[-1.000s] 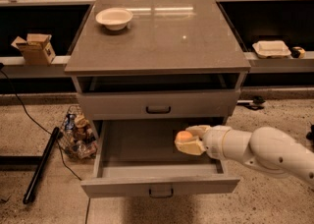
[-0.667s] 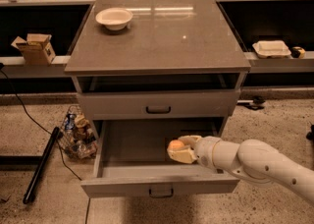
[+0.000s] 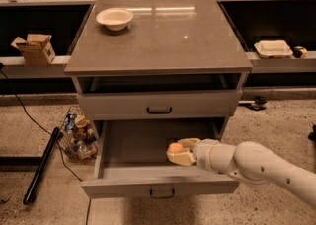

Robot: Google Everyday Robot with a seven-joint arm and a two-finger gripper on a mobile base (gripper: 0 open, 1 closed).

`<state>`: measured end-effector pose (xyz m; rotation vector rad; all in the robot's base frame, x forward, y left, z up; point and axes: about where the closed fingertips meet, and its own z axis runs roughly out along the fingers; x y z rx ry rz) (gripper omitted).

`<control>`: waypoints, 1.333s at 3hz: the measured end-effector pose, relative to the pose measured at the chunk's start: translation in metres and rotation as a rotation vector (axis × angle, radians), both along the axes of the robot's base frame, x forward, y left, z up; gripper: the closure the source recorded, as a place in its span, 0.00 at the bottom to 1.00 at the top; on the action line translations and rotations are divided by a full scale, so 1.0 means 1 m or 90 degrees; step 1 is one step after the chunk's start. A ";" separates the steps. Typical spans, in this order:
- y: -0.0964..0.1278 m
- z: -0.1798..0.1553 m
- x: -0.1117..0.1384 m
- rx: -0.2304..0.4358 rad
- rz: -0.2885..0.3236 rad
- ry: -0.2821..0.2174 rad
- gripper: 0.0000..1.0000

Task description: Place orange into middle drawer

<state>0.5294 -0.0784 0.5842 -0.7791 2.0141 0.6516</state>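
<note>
I've got the gripper (image 3: pixel 175 151) inside the open middle drawer (image 3: pixel 123 187), right of centre, near the front wall. The arm (image 3: pixel 256 162) comes in from lower right, over the drawer's front-right corner. Fingers are clamped on the orange (image 3: pixel 173 147), one above and one below, w/ the fruit poking out at the tip toward the left. Can't tell if it's touching the drawer floor. The upper drawer (image 3: pixel 123 104) is closed, dark handle. On the cabinet top (image 3: pixel 168 41) there's a white bowl (image 3: pixel 114 18) at back-left. On the floor left of the cabinet: a wire basket (image 3: pixel 76 132) w/ misc items, and a black pole (image 3: pixel 42 162) beside it. A cardboard box (image 3: pixel 33 48) sits on the left shelf, a white tray (image 3: pixel 272 48) on the right shelf.
</note>
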 end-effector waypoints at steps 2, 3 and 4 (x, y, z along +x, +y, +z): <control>0.009 -0.071 0.028 -0.014 -0.002 0.041 1.00; 0.013 -0.101 0.048 -0.009 0.004 0.062 1.00; 0.019 -0.124 0.064 -0.001 0.012 0.088 0.82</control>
